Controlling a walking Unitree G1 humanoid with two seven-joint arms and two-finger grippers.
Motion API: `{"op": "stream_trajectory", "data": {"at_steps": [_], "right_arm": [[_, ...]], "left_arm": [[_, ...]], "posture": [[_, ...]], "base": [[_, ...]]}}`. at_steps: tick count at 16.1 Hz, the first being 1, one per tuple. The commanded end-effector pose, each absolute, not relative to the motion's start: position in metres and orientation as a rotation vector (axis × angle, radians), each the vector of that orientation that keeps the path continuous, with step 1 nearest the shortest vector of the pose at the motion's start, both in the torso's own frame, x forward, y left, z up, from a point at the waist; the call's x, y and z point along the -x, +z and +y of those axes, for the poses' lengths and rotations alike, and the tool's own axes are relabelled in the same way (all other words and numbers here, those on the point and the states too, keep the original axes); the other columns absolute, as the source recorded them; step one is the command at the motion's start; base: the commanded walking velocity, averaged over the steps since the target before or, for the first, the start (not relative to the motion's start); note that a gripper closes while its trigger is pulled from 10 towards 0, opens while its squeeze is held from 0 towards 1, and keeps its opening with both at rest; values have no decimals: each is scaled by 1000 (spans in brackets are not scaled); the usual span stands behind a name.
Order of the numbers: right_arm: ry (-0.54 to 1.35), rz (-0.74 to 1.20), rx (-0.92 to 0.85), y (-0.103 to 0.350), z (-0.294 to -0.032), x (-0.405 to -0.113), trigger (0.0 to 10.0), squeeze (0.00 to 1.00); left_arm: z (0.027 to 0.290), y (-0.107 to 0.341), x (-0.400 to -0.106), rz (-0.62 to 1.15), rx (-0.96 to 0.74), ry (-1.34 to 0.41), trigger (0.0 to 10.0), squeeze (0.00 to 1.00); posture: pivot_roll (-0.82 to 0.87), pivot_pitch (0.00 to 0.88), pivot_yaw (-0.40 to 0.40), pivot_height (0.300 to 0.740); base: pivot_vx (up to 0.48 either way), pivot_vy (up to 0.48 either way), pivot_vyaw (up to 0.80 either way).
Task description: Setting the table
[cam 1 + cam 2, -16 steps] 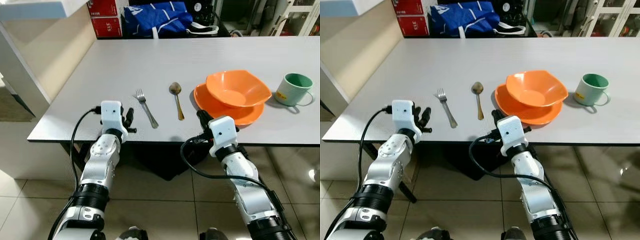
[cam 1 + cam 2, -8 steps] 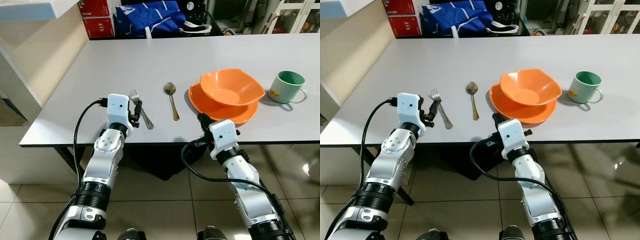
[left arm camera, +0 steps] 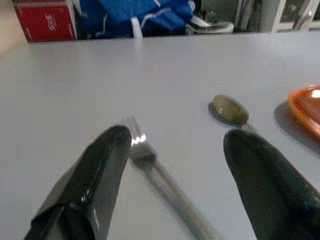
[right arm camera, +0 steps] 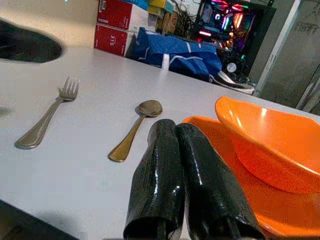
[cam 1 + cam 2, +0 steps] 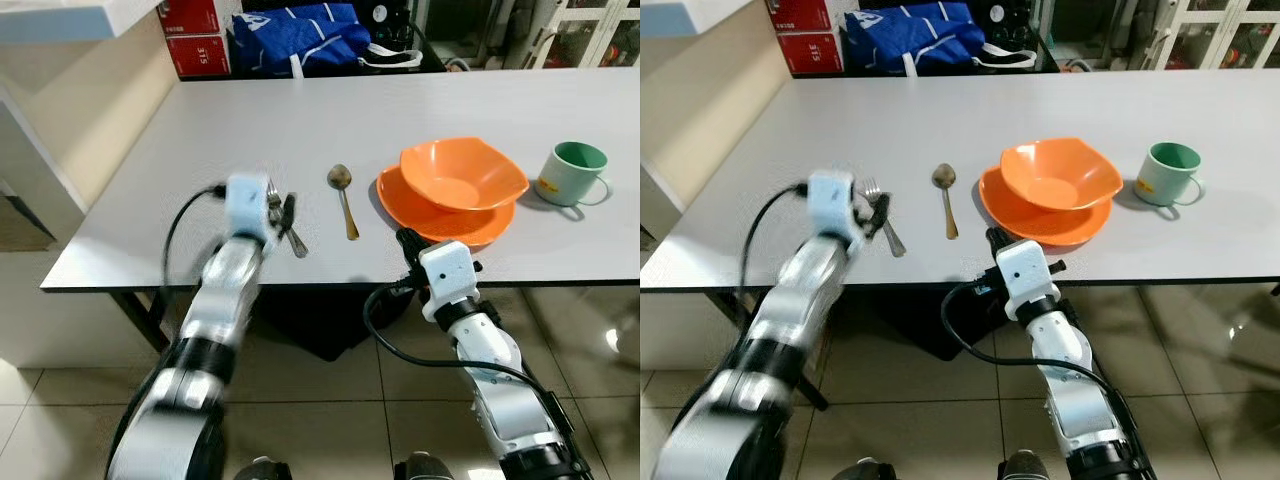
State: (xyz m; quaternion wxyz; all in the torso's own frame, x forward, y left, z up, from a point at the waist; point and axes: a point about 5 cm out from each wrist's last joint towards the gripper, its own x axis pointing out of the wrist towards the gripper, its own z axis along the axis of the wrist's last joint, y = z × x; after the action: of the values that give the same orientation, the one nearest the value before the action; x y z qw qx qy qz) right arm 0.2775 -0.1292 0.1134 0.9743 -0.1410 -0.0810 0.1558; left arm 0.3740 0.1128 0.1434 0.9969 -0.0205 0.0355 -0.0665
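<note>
A silver fork (image 5: 292,236) and a gold-handled spoon (image 5: 346,204) lie side by side on the grey table (image 5: 300,120). To their right, an orange bowl (image 5: 463,175) sits on an orange plate (image 5: 432,222), with a green cup (image 5: 572,173) further right. My left gripper (image 5: 283,212) is open over the fork's head. In the left wrist view the fork (image 3: 161,173) lies between the two spread fingers (image 3: 102,160). My right gripper (image 5: 405,238) is shut and empty at the table's front edge, beside the plate (image 4: 210,135).
A blue bag (image 5: 300,35) and red boxes (image 5: 200,45) stand beyond the table's far edge. A white counter (image 5: 60,15) runs along the left. Tiled floor (image 5: 330,420) lies below the table's front edge.
My left arm has swung forward and right over the table, bringing its open fingers onto the fork; it is motion-blurred. The right arm has stayed put.
</note>
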Motion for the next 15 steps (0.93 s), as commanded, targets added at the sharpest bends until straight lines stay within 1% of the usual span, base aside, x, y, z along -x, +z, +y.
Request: {"op": "stream_trajectory", "data": {"at_steps": [1, 2, 4, 7, 10, 11, 13, 15], "right_arm": [[324, -180, 291, 118, -128, -276, 10000, 0], [325, -180, 295, 118, -129, -274, 10000, 0], [316, -178, 305, 119, -133, -270, 10000, 0], [316, -167, 319, 119, -137, -264, 10000, 0], [316, -158, 328, 119, -141, -261, 10000, 0], [322, -152, 334, 120, -143, -258, 10000, 0], [328, -150, 338, 121, -143, -255, 10000, 0], [328, -144, 339, 121, -143, -251, 10000, 0]], "left_arm": [[114, 145, -381, 90, 82, -93, 10000, 0], [111, 150, -386, 94, 105, -87, 10000, 0], [113, 159, -396, 116, 175, -9, 10000, 0], [112, 156, -399, 163, 222, 75, 10000, 0], [103, 151, -398, 191, 245, 80, 10000, 0], [92, 147, -397, 219, 255, 42, 10000, 0], [84, 140, -394, 267, 256, 14, 10000, 0], [86, 138, -394, 291, 234, 42, 10000, 0]], "posture": [[-268, 0, 98, 702], [-276, 0, 100, 702], [-304, 3, 108, 702], [-326, 21, 101, 702], [-337, 37, 89, 702], [-343, 49, 85, 702], [-348, 59, 87, 702], [-356, 75, 90, 702]], "base": [[0, 0, 0], [0, 0, 0], [0, 0, 0], [0, 0, 0], [0, 0, 0], [0, 0, 0], [0, 0, 0], [0, 0, 0]]}}
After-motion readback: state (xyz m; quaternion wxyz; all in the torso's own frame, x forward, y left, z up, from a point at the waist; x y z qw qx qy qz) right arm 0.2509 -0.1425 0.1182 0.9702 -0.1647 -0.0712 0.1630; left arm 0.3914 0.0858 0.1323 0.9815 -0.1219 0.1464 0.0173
